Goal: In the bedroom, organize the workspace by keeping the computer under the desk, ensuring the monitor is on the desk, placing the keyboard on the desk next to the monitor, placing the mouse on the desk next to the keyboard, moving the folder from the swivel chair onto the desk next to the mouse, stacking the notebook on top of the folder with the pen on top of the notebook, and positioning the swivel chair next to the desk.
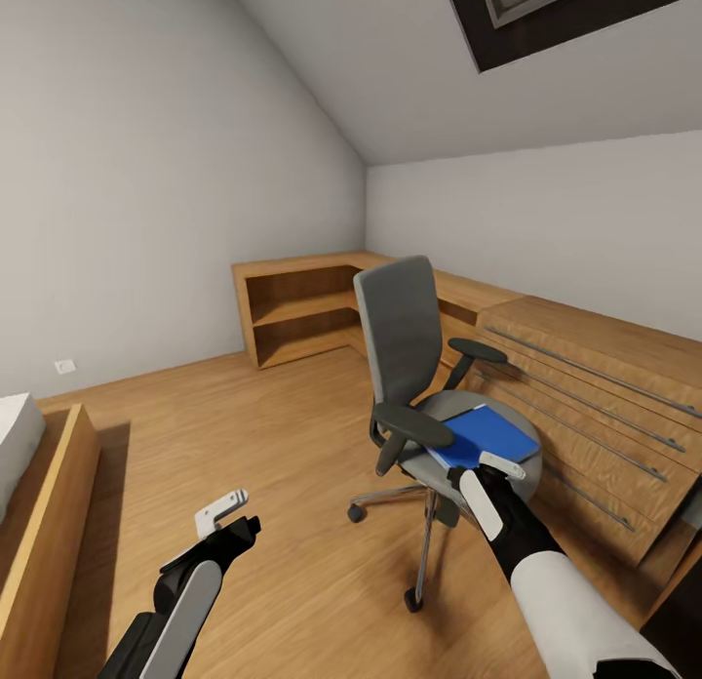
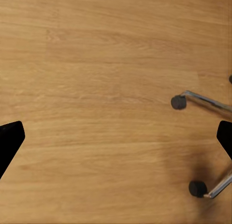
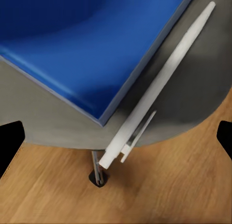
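The swivel chair (image 1: 409, 367) stands mid-room on the wood floor, its front turned toward me at an angle. A bright blue folder (image 1: 485, 435) lies flat on its seat (image 3: 58, 125). Beside the folder's edge, on the seat rim, rests a white pen (image 3: 154, 89). My right gripper (image 1: 485, 474) hovers open just above the pen (image 1: 502, 464) and the folder's near corner (image 3: 87, 45), holding nothing. My left gripper (image 1: 229, 521) hangs open and empty over bare floor, left of the chair's chrome base (image 2: 203, 101). The desk, monitor, keyboard and mouse are out of view.
Low light-wood cabinets with bar handles (image 1: 595, 406) run along the right wall just behind the chair. An open wooden shelf unit (image 1: 297, 313) fills the far corner. A wooden bed frame (image 1: 44, 523) borders the left. The chair's castors (image 2: 197, 188) sit near my left gripper.
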Motion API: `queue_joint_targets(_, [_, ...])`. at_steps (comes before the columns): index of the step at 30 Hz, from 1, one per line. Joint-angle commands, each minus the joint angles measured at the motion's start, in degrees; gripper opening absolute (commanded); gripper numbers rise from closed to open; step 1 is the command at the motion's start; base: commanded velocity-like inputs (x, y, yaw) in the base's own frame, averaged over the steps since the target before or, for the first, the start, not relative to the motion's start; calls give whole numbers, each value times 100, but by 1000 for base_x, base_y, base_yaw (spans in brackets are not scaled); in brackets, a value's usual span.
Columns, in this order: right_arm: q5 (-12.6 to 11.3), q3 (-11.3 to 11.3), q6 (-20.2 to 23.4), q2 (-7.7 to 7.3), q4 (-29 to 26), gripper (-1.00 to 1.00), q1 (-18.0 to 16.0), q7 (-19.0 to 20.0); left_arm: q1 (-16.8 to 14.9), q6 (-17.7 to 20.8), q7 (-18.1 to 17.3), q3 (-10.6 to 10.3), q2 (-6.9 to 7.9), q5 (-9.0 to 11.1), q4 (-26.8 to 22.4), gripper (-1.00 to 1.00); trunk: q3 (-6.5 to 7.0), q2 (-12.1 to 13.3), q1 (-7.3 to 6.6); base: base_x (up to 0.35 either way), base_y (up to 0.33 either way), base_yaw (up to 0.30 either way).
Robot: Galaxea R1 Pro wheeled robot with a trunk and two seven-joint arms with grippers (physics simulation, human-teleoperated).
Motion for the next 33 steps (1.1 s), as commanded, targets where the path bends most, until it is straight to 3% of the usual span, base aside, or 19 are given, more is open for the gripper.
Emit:
queue_joint_targets(1, [-36, 4, 17, 3, -11, 100, -3, -39, -4, 9, 48, -4, -1, 44, -7, 100, -6, -3, -1, 0, 0, 0])
queue_joint_targets(9, [-54, -151, 5, -158, -31, 100, -3, -26, -4, 9, 48, -13, 111, 80, -13, 100, -6, -3, -1, 0, 0, 0])
queue_joint_targets(19, [-56, -217, 5, -189, -33, 100, -3, -23, -2, 9, 48, -13, 124, 91, -47, 100, -6, -3, -1, 0, 0, 0])
queue_joint_targets(33, [-56, -564, 10, -194, -27, 100, -3, -23, -2, 9, 48, -14, 124, 92, -134, 100, -6, -3, -1, 0, 0, 0])
